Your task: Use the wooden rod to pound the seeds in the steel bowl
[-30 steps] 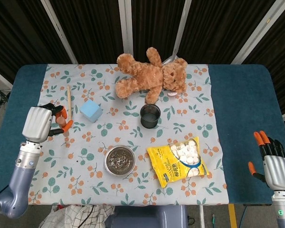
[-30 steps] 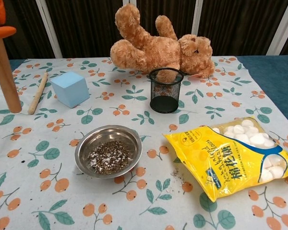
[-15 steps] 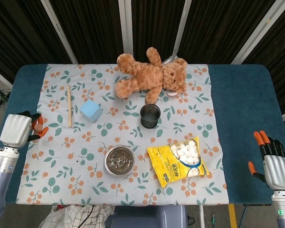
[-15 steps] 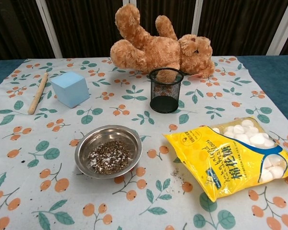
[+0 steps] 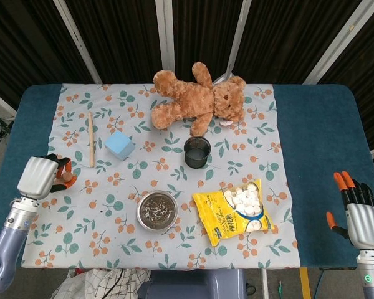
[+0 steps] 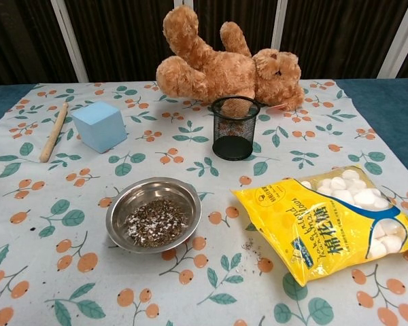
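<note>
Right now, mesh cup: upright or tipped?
Upright. The black mesh cup stands on its base, open rim up, in front of the teddy bear.

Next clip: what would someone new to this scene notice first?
A brown teddy bear sprawls at the far edge of the floral cloth, just behind a black mesh cup. Nearer, a bright yellow marshmallow bag lies right of the steel bowl of seeds. The wooden rod lies untouched beside a blue cube, with the left hand nearby.

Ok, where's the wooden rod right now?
The wooden rod lies flat on the tablecloth at the far left in the head view, just left of the blue cube, beyond the left robot hand, which isn't touching it.
</note>
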